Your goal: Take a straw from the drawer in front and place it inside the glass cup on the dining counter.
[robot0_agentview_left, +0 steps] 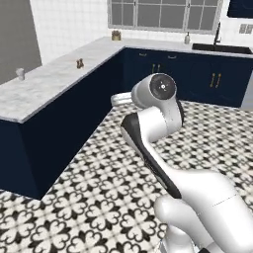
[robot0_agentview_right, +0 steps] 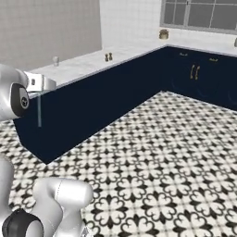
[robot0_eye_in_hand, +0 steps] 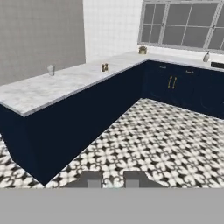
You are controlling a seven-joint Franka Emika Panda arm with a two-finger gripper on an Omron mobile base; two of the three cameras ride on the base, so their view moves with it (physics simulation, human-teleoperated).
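Straw point(robot0_agentview_right: 39, 111) hangs upright at the left edge of the right base view, a thin pale stick pinched in the gripper point(robot0_agentview_right: 40, 88), whose jaws sit closed on its top. Far off at upper left, the glass cup point(robot0_eye_in_hand: 51, 70) stands on the dining counter point(robot0_eye_in_hand: 52, 87).

One glass cup point(robot0_agentview_left: 20, 73), two small brown shakers point(robot0_agentview_left: 79, 63), one straw point(robot0_agentview_right: 39, 112), one dining counter point(robot0_agentview_left: 54, 81).
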